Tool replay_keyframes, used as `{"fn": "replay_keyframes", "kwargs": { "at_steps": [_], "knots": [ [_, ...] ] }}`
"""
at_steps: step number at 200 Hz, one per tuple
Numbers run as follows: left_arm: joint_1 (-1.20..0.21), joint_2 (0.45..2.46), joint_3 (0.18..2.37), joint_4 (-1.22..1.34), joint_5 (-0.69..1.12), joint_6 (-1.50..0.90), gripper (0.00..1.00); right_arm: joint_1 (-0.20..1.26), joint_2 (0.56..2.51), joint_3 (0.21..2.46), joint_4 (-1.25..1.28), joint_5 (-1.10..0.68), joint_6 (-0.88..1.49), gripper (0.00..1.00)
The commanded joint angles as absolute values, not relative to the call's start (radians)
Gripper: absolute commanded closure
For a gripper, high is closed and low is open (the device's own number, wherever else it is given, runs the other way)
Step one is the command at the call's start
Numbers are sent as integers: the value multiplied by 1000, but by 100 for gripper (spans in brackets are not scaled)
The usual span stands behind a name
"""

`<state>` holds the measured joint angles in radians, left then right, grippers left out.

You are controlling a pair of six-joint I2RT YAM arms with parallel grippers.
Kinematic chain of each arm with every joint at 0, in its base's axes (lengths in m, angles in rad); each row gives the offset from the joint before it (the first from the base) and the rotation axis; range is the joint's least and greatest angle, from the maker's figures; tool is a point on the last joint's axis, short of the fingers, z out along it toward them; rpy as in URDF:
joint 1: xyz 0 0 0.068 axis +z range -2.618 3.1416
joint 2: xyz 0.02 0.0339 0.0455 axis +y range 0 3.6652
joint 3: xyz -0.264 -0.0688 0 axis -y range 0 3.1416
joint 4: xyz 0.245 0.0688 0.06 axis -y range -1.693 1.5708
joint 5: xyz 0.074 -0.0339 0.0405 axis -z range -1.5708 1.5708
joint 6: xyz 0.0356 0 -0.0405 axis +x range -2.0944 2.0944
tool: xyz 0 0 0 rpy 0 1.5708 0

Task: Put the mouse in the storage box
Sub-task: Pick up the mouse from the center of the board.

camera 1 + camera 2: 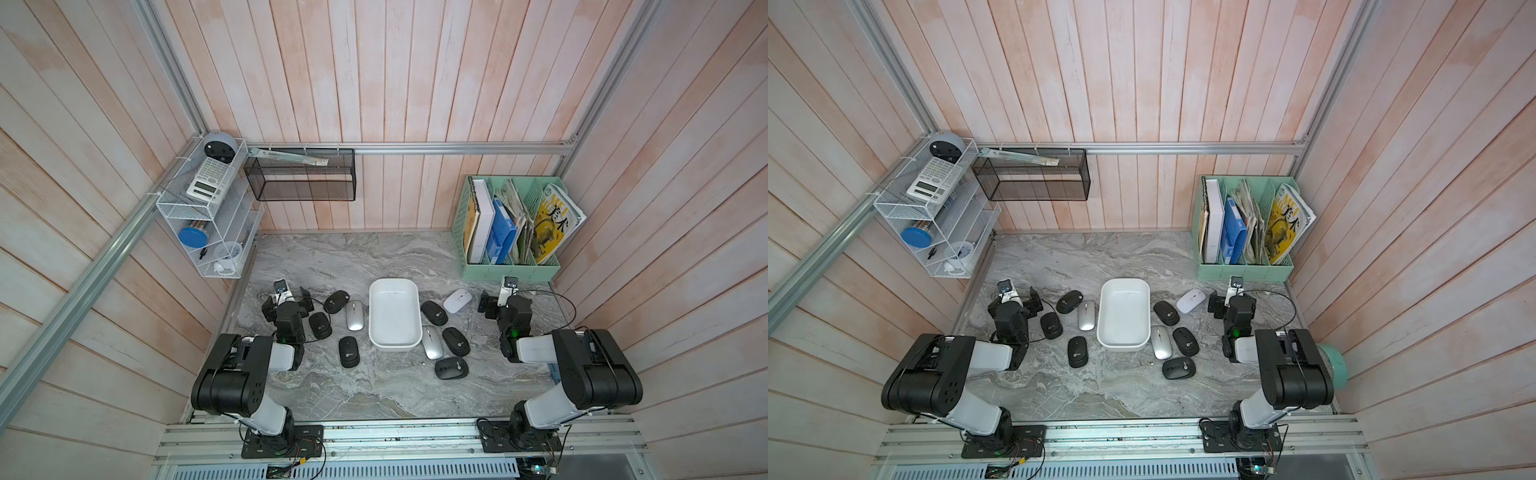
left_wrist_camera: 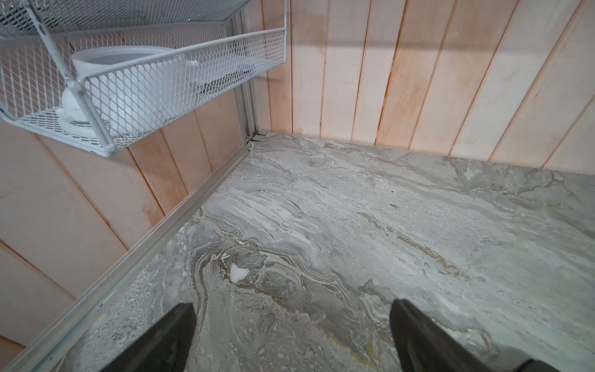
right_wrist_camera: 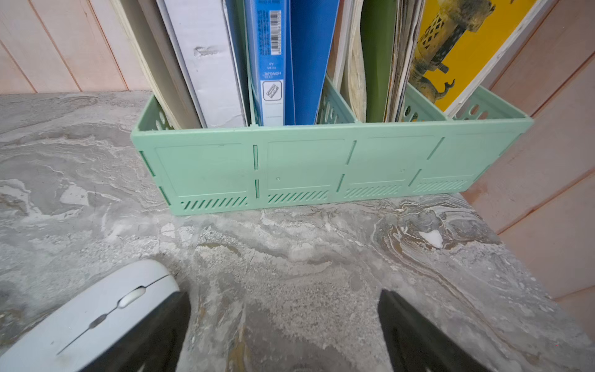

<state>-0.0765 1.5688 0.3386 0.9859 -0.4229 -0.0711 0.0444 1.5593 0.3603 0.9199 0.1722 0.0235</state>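
The white storage box (image 1: pixel 393 316) (image 1: pixel 1124 318) stands lidless and empty mid-table. Several mice lie around it. To its left are three black ones and a silver mouse (image 1: pixel 354 316). To its right are three black ones, a silver mouse (image 1: pixel 432 341) and a white mouse (image 1: pixel 457 300) (image 1: pixel 1190 300). My left gripper (image 1: pixel 288 301) (image 2: pixel 291 306) is open over bare marble, left of a black mouse (image 1: pixel 336 301). My right gripper (image 1: pixel 503 299) (image 3: pixel 285 294) is open and holds nothing. The white mouse (image 3: pixel 96 319) lies just outside one of its fingers.
A mint-green file holder (image 1: pixel 509 270) (image 3: pixel 306 167) with books stands at the back right, just beyond the right gripper. A white wire shelf (image 1: pixel 203 216) (image 2: pixel 128 80) hangs on the left wall, above and beyond the left gripper. A black mesh basket (image 1: pixel 301 178) hangs on the back wall.
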Motion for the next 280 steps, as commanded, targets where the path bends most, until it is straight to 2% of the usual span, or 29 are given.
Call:
{"fn": "replay_keyframes", "kwargs": {
  "at_steps": [1, 244, 280],
  "knots": [
    [-71, 1568, 347, 994, -414, -63, 0, 39, 1556, 379, 915, 157, 34, 2],
    [-68, 1568, 351, 987, -408, -66, 0, 43, 1557, 372, 927, 178, 37, 2],
    [-68, 1567, 351, 987, -409, -64, 0, 68, 1555, 362, 948, 294, 42, 2]
  ]
}}
